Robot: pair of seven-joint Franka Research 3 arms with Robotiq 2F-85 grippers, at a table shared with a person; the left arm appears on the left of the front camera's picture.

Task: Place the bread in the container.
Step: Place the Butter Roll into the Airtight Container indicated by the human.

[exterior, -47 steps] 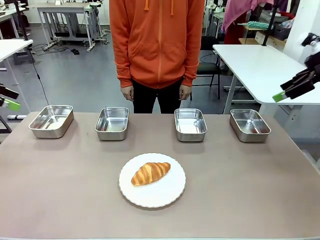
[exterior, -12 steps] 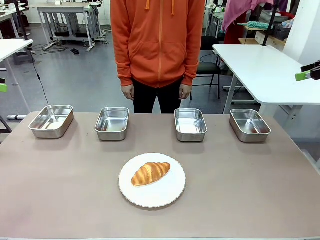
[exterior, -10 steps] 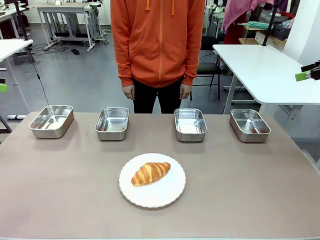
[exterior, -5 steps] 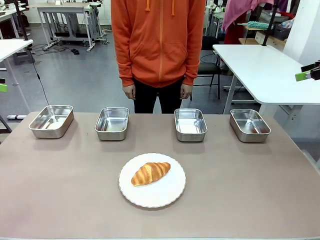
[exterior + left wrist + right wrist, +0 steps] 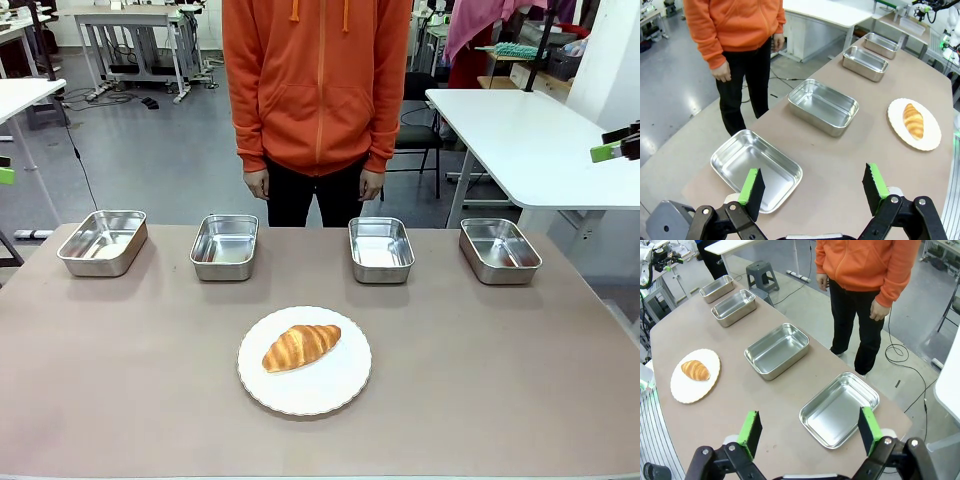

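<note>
The croissant (image 5: 301, 346) lies uncovered on a white plate (image 5: 322, 388) at the middle of the table (image 5: 500, 370), with bare surface open on every side. Four steel trays (image 5: 222, 270) line the far edge, well apart from the plate, with gaps between them, all open-topped. A person (image 5: 317, 90) stands close behind the middle pair, hands down at the sides.

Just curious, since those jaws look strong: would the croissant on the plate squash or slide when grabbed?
Probably light and soft: the croissant looks puffy, so a squeeze may dent it. Its glossy crust likely flakes. On the smooth plate it might slide if nudged.
</note>
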